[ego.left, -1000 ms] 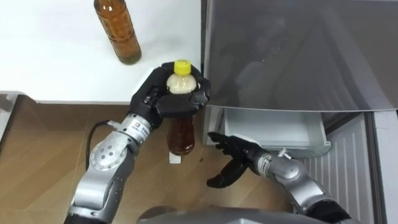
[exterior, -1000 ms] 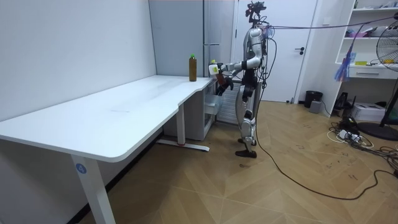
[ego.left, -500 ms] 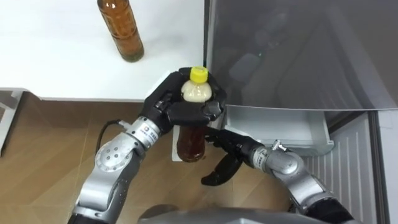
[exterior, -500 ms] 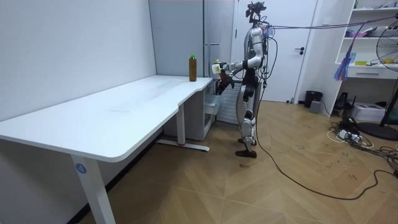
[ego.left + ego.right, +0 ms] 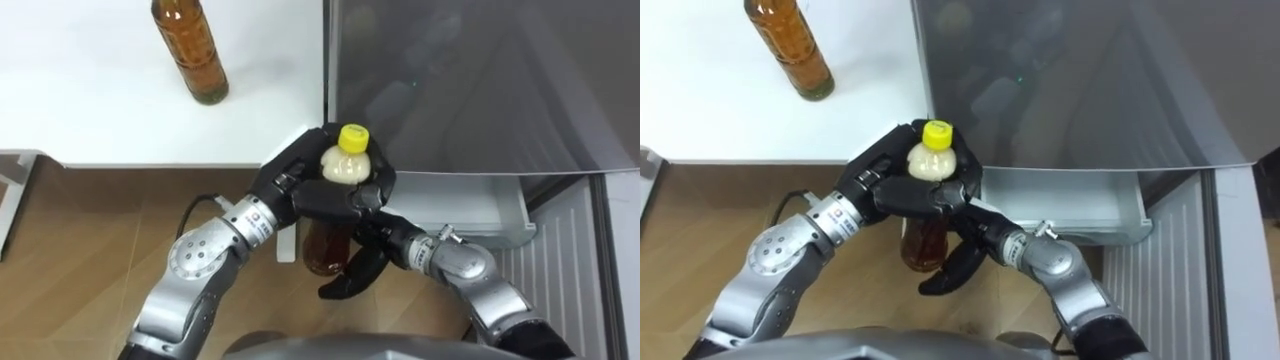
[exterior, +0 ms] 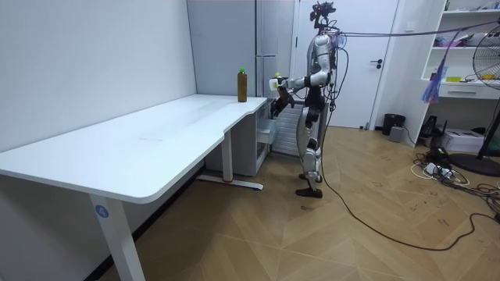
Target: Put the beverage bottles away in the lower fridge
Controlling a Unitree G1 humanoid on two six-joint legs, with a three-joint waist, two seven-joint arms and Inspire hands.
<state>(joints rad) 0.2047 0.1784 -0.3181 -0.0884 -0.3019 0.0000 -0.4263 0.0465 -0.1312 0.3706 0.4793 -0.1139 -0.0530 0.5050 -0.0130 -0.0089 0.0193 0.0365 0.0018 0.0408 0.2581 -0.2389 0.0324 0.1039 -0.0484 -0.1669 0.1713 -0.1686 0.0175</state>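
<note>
Floorboards point(image 5: 90, 230) run under white table point(image 5: 100, 110) beside grey fridge point(image 5: 480, 90).

Open fridge drawer point(image 5: 470, 205) ahead; table point(image 5: 100, 120) close left.

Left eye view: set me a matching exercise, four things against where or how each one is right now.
1. yellow-capped plastic bottle of brown drink
2. tall brown drink bottle
3. right hand
4. grey fridge drawer

A. pulled out below the grey fridge door
B. standing on the white table
C. gripped by the left hand
D. open, under the left hand

Pairs: 1-C, 2-B, 3-D, 4-A.
</note>
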